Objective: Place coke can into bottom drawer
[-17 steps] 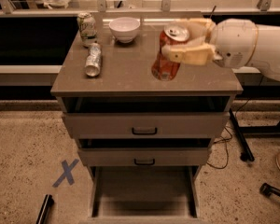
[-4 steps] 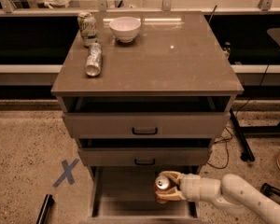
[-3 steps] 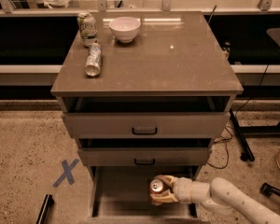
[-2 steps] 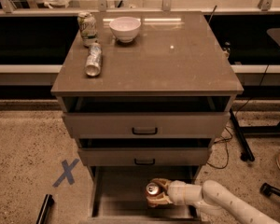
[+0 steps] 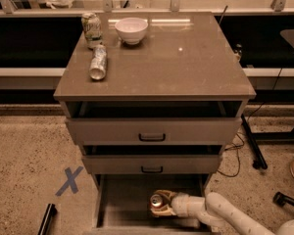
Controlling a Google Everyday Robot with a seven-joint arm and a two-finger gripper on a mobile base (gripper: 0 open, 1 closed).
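The coke can, red-orange with a silver top and pull tab, stands upright inside the open bottom drawer, right of its middle. My gripper reaches in from the lower right on a white arm and is opening around the can's sides. The can's lower part is hidden behind the fingers. I cannot tell whether the can rests on the drawer floor or hangs just above it.
On the cabinet top stand a pale green-white can and a white bowl; a silver-white can lies on its side. Two upper drawers with black handles are slightly open. A blue X marks the floor at left.
My gripper has carried the coke can from the cabinet top down into the bottom drawer. Over the last second it has slid left, deeper over the drawer floor.
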